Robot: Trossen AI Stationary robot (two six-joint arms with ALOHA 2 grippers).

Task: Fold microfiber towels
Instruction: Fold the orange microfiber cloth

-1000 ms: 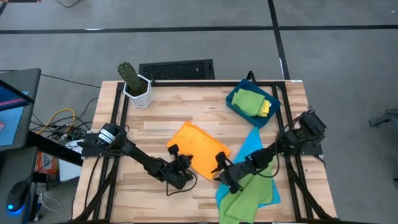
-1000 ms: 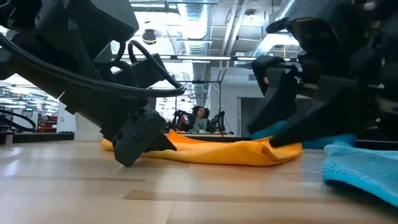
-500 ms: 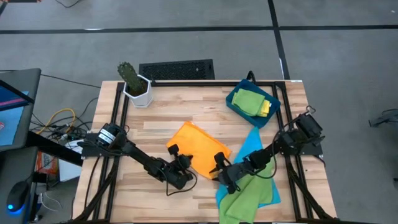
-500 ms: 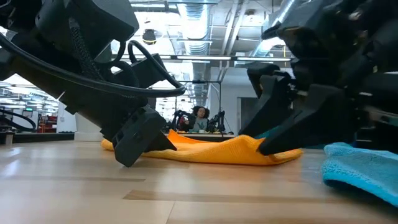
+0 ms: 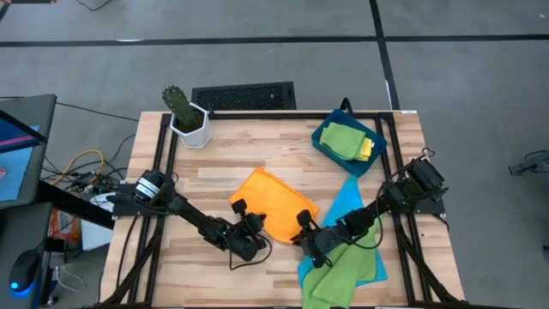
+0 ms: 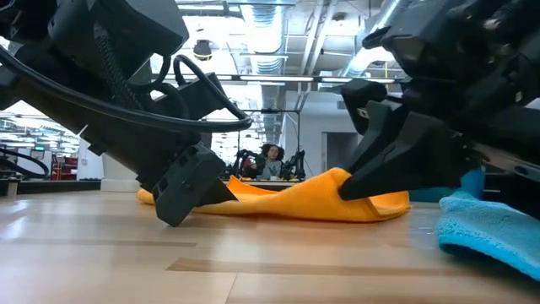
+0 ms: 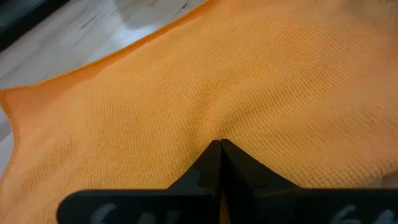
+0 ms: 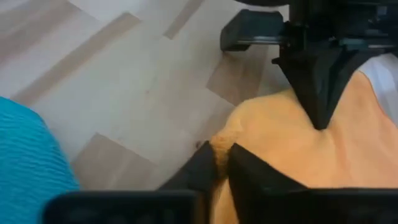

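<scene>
Pinching the orange towel [image 5: 273,206] by its near corners: left gripper [image 7: 219,149] clamped on one edge, right gripper [image 8: 219,154] clamped on the other, raised slightly; next, carry both corners across together

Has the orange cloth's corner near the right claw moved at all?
Yes. The right gripper has pinched the orange towel and raised that corner off the table.

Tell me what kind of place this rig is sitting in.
Probably a robotics lab or industrial workspace: a wooden table on a concrete floor, exposed ceiling ducts and strip lights, and a person seated at equipment behind.
</scene>
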